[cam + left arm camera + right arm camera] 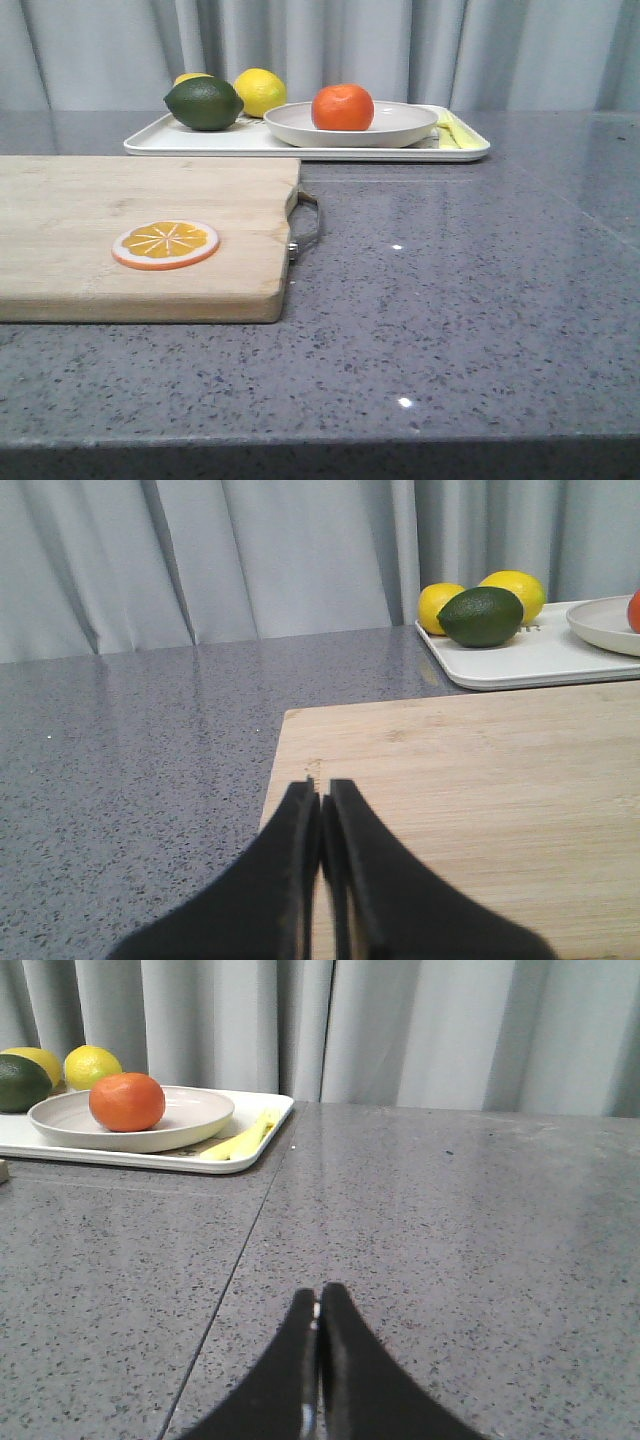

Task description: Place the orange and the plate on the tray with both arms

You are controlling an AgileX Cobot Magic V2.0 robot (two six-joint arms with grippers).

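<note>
The orange (pixel 342 107) sits in the off-white plate (pixel 400 130), and the plate rests on the white tray (pixel 180 143) at the back of the table. The right wrist view shows the same orange (pixel 127 1101), plate (pixel 190 1120) and tray (pixel 262 1130). In the left wrist view the plate's rim (pixel 605 625), a sliver of the orange and the tray (pixel 520 660) show. My left gripper (pixel 321 792) is shut and empty over the wooden cutting board (pixel 480 790). My right gripper (pixel 318 1295) is shut and empty over bare table, well short of the tray. Neither gripper shows in the front view.
A dark green avocado (pixel 204 103) and two lemons (pixel 260 91) lie at the tray's left end. Pale yellow strips (pixel 450 130) lie at its right end. The cutting board (pixel 100 200) with a metal handle (pixel 305 225) carries an orange slice (pixel 165 244).
</note>
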